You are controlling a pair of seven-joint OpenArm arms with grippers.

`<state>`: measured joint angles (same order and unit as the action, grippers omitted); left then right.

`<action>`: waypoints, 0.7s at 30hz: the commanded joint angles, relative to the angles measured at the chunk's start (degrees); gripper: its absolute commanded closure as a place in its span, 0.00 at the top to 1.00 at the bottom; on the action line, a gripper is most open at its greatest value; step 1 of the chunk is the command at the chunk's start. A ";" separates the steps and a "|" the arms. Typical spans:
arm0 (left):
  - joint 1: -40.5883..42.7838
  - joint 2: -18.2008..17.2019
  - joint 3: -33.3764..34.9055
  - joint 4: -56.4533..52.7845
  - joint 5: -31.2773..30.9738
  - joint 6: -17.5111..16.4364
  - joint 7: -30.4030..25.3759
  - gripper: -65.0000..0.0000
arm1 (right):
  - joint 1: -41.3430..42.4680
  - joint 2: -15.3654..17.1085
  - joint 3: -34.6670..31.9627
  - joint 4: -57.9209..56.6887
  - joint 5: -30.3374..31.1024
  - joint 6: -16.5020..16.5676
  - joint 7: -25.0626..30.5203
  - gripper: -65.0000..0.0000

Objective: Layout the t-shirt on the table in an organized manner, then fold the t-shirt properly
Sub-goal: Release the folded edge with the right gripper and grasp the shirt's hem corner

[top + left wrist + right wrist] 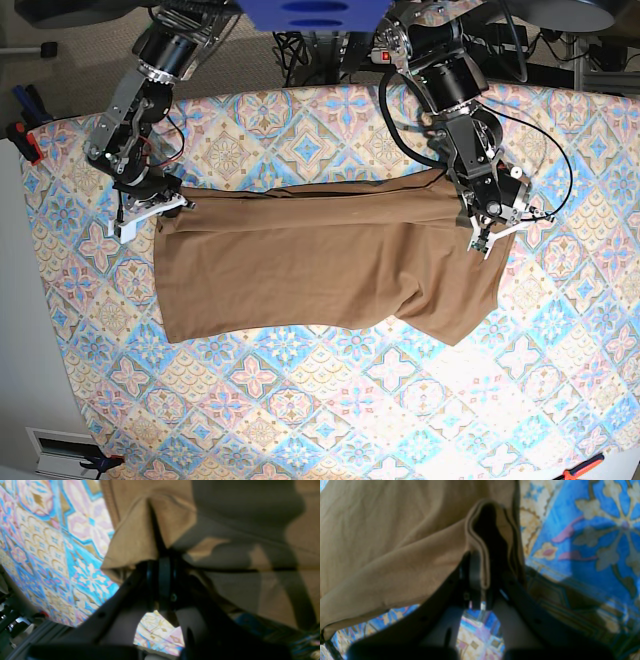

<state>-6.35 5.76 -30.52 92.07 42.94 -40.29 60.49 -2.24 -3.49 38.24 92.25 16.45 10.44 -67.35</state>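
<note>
Clamps: orange-handled clamp (22, 140) at the far left edge; blue-handled clamp (27, 103) just beyond it; orange-tipped clamp (100, 463) at the near left corner; orange-handled clamp (583, 468) at the near right corner. Cables (300, 45): black bundle beyond the far edge.

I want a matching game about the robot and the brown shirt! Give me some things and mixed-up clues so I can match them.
Things:
1. tan-brown soft fabric t-shirt
2. table covered in pastel blue, pink and cream tile-pattern cloth
3. left gripper
4. right gripper

Clues:
A. pinches the shirt's edge on the base view's left side
B. spread out wide, with one sleeve sticking out toward the front
C. lies under everything
D. pinches the shirt's edge on the base view's right side

Pairs: 1-B, 2-C, 3-D, 4-A
</note>
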 commanded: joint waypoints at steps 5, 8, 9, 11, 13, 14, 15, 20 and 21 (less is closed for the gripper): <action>-0.99 0.00 0.15 3.88 -0.52 0.29 -0.31 0.23 | 0.70 0.37 -0.04 1.25 0.65 -0.02 0.41 0.21; -0.64 -0.09 0.15 6.70 -2.45 0.29 -0.23 0.41 | 0.70 0.89 0.05 1.25 0.65 -0.02 0.58 0.30; -0.20 -0.18 0.15 7.31 -2.98 0.29 -0.23 0.46 | 0.70 1.51 0.05 1.25 0.65 -0.02 1.11 0.31; -0.02 -0.18 0.15 8.19 -3.33 0.29 -0.23 0.50 | 0.70 1.86 0.05 1.25 0.65 -0.02 2.43 0.32; -0.02 -0.18 0.15 8.28 -3.33 0.29 -0.40 0.51 | 0.70 1.95 0.22 1.34 0.65 -0.11 3.40 0.32; -0.02 -0.18 0.15 8.28 -3.33 0.29 -0.49 0.51 | 0.70 2.04 0.22 1.34 0.65 -0.11 3.57 0.32; -0.02 -0.18 0.15 8.37 -3.33 0.29 -0.49 0.51 | 0.70 2.56 0.22 1.34 0.65 -0.11 3.57 0.32; 0.50 0.00 -1.17 13.64 -8.26 0.29 -0.58 0.52 | 0.70 3.62 0.31 2.83 0.65 -0.46 3.57 0.32; 0.59 0.00 -2.14 15.05 -10.63 0.29 -0.58 0.52 | 0.61 3.62 0.31 3.88 0.65 -0.46 3.57 0.32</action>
<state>-5.15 5.91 -32.69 106.15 31.14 -40.29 60.14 -2.52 -0.45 38.41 94.65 16.21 9.61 -64.95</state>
